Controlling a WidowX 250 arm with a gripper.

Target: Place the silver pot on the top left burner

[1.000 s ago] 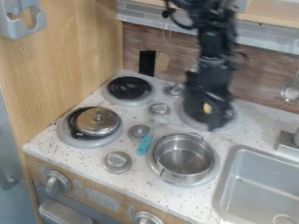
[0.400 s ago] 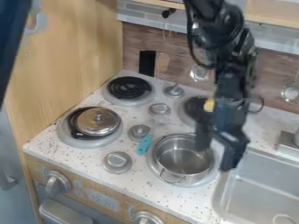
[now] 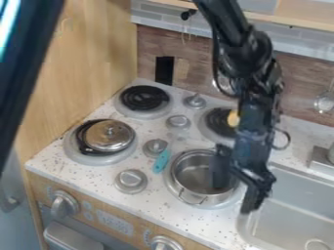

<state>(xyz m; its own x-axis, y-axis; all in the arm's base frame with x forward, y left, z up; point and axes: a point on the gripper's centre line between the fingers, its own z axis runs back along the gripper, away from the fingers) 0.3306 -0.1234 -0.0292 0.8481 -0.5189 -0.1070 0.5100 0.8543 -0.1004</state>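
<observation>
A: What's the claw doing?
B: Claw point(image 3: 236, 185) is hanging wide, two fingers well parted. One finger is showing over the pot's mouth, the other is hanging outside, on the sink side. Can't tell if either is touching.
A: And the silver pot point(image 3: 193, 184)?
B: It's standing upright on the near right burner point(image 3: 175, 189), mouth facing up. Round body, so no long axis is showing. One loop handle point(image 3: 191, 199) is pointing toward the stove's front edge.
A: Count?
B: One pot, four burners. Far right burner point(image 3: 204, 128) is sitting behind the pot, partly hidden by the arm. Near left burner point(image 3: 86, 157) is carrying one domed silver lid point(image 3: 110, 135), knob up. Far left burner point(image 3: 144, 99) is showing its black coil.
A: Knobs?
B: Four counter knobs point(image 3: 131, 180) are running between the burners; two front knobs point(image 3: 64, 204) are sitting on the panel below.
A: Rest?
B: One turquoise handle point(image 3: 161, 161) is lying just beside the pot. One sink point(image 3: 297, 200) is sitting to its right.
</observation>
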